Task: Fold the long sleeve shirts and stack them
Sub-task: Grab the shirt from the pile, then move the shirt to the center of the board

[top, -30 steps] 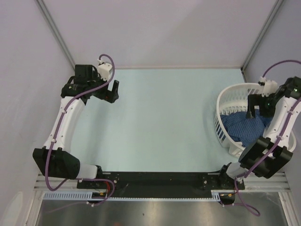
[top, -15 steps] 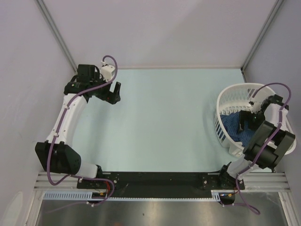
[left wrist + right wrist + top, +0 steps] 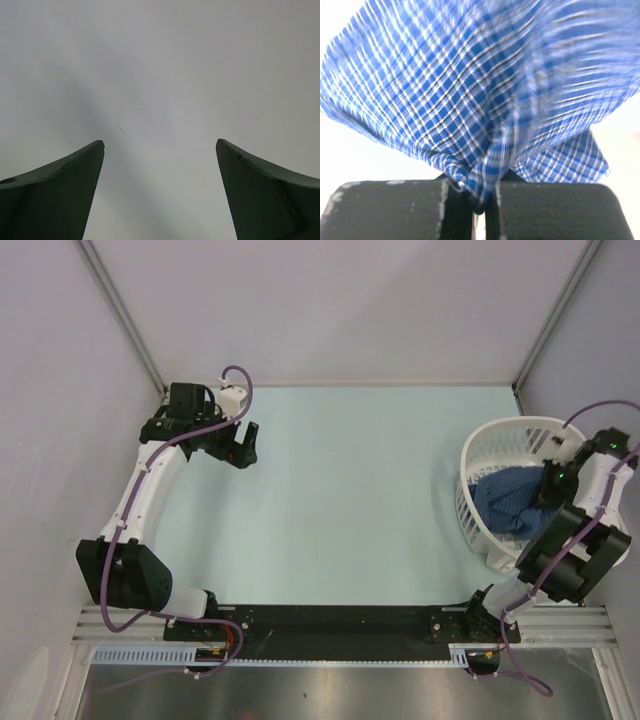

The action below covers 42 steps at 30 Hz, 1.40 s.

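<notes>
A crumpled blue checked long sleeve shirt [image 3: 505,502] lies in the white slatted basket [image 3: 495,445] at the right. My right gripper [image 3: 549,498] reaches down into the basket and is shut on a fold of the shirt [image 3: 475,145], with the cloth pinched between its dark fingers [image 3: 395,210] and pulled up in front of the camera. Over the table's far left my left gripper [image 3: 240,448] hangs open; its fingers [image 3: 55,190] have nothing between them but bare surface.
The pale green table [image 3: 350,500] stretches between the arms. Grey walls enclose the back and both sides. The basket stands against the right wall, close to the right arm's base.
My right gripper has dropped into the basket and shut on the shirt, bunching it upward. The left gripper has drifted slightly right and toward the front.
</notes>
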{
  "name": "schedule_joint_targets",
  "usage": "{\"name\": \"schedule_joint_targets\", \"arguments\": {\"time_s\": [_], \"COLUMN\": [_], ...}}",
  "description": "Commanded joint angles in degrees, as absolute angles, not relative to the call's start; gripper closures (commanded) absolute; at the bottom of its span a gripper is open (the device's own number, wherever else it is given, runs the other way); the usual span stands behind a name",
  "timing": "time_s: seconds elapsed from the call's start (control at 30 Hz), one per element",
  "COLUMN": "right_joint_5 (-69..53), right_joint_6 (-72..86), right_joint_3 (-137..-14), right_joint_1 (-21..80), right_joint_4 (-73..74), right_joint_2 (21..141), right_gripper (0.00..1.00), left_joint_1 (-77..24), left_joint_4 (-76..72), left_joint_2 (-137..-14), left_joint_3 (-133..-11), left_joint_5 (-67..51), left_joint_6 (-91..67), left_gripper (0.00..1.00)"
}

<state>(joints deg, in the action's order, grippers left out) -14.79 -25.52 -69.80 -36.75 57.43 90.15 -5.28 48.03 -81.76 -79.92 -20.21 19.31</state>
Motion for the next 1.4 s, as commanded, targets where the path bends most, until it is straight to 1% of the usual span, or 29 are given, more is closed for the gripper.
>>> {"name": "schedule_joint_targets", "arguments": {"time_s": [0.0,0.03,0.13,0.17,0.27,0.3,0.33,0.4,0.43,0.47,0.5,0.53,0.6,0.63,0.67,0.73,0.77,0.87,0.9,0.93,0.97,1.03,1.07,1.13,1.17,1.23,1.3,1.33,1.37], "right_joint_5": [-28.01,-32.56,-38.65,-39.63,-40.61,-39.82,-37.47,-34.91,-33.67,-32.44,-30.78,-30.07,-26.66,-25.59,-24.53,-21.1,-20.05,-17.67,-17.93,-18.36,-17.93,-18.97,-20.99,-24.42,-24.78,-24.52,-27.06,-27.07,-27.51], "right_joint_6": [-24.62,-22.26,-14.17,-11.89,-1.26,0.07,4.09,5.88,6.93,7.2,7.29,7.29,6.33,5.72,4.15,2.64,2.03,6.22,8.33,7.57,5.91,2.47,1.68,-1.99,-4.46,-7.98,-9.05,-9.05,-9.92], "right_joint_3": [-89.79,-97.39,-107.81,-113.85,-121.26,-122.59,-124.17,-129.97,-132.25,-134.62,-140.22,-142.62,-148.94,-149.84,-149.85,-146.44,-144.95,-136.08,-133.1,-129.76,-122.85,-116.66,-109.76,-101.29,-95.51,-91.86,-88.53,-87.11,-86.23], "right_joint_1": [-39.02,-38.94,-37.01,-36.04,-30.08,-27.36,-22.11,-16.03,-9.91,-6.89,-4.25,-0.83,9.54,12.89,19.79,25.55,30.8,32.78,31.65,30.68,29.63,24.28,22.17,19.0,19.16,19.77,20.39,21.35,21.97], "right_joint_4": [64.15,65.12,62.68,61.27,51.53,46.37,44.14,39.49,38.68,38.06,36.93,36.48,34.64,33.5,32.01,25.25,22.96,17.67,19.32,21.34,24.49,33.29,34.62,32.62,32.52,32.96,33.75,33.14,32.09], "right_joint_2": [79.29,78.76,77.87,77.87,78.22,79.01,79.71,83.47,84.89,86.9,88.66,92.6,95.78,98.06,98.61,98.79,98.44,97.21,96.86,96.51,96.42,97.2,97.03,93.79,92.82,92.28,93.07,93.86,94.3], "right_gripper": [1.0,1.0,1.0,1.0,1.0,1.0,1.0,1.0,1.0,1.0,1.0,1.0,1.0,1.0,1.0,1.0,1.0,1.0,0.86,0.63,0.3,0.01,0.0,0.0,0.0,0.0,0.03,0.06,0.08], "left_joint_1": [-5.19,-4.84,-3.52,-2.91,1.48,4.1,5.7,10.95,12.73,14.4,17.02,17.92,19.15,19.25,19.25,19.42,19.68,20.91,21.96,22.41,22.76,23.2,23.29,23.2,23.12,22.59,19.35,17.6,13.14], "left_joint_4": [48.08,47.9,47.37,47.11,46.5,46.41,46.32,46.06,45.88,45.7,45.79,45.79,45.7,45.79,45.62,45.35,45.09,45.0,45.44,45.96,47.27,49.38,50.26,52.55,53.17,55.53,57.21,58.35,58.62], "left_joint_2": [-81.48,-80.87,-80.25,-80.33,-80.51,-80.68,-80.94,-81.65,-81.82,-82.09,-82.18,-81.92,-80.52,-79.81,-78.93,-76.3,-75.42,-72.52,-72.16,-71.29,-70.93,-69.79,-69.61,-68.73,-67.51,-66.28,-64.34,-63.55,-62.76], "left_joint_3": [-80.59,-80.86,-82.17,-82.7,-84.98,-86.3,-87.0,-88.76,-89.2,-89.47,-89.99,-90.0,-89.3,-88.95,-88.42,-86.84,-86.23,-84.47,-83.85,-83.5,-82.97,-81.13,-80.34,-77.44,-76.21,-72.17,-67.88,-66.37,-64.79], "left_joint_5": [-22.24,-21.98,-23.02,-23.55,-25.92,-26.62,-27.94,-32.5,-34.52,-39.07,-40.85,-42.09,-42.36,-41.93,-41.23,-39.29,-38.77,-36.91,-37.0,-37.09,-37.09,-36.83,-37.17,-38.92,-39.63,-40.78,-39.91,-38.86,-37.02], "left_joint_6": [18.2,18.11,17.14,16.62,13.28,11.36,10.38,6.97,6.07,5.28,4.58,4.57,5.44,5.97,6.5,7.29,7.56,8.52,9.74,10.71,11.77,15.72,19.3,23.27,27.29,32.49,39.88,41.56,43.31], "left_gripper": [0.01,0.01,0.01,0.01,0.01,0.01,0.01,0.0,0.0,0.0,0.01,0.0,0.01,0.0,0.01,0.01,0.01,0.01,0.01,0.0,0.01,0.0,0.01,0.0,0.01,0.01,0.01,0.01,0.02]}}
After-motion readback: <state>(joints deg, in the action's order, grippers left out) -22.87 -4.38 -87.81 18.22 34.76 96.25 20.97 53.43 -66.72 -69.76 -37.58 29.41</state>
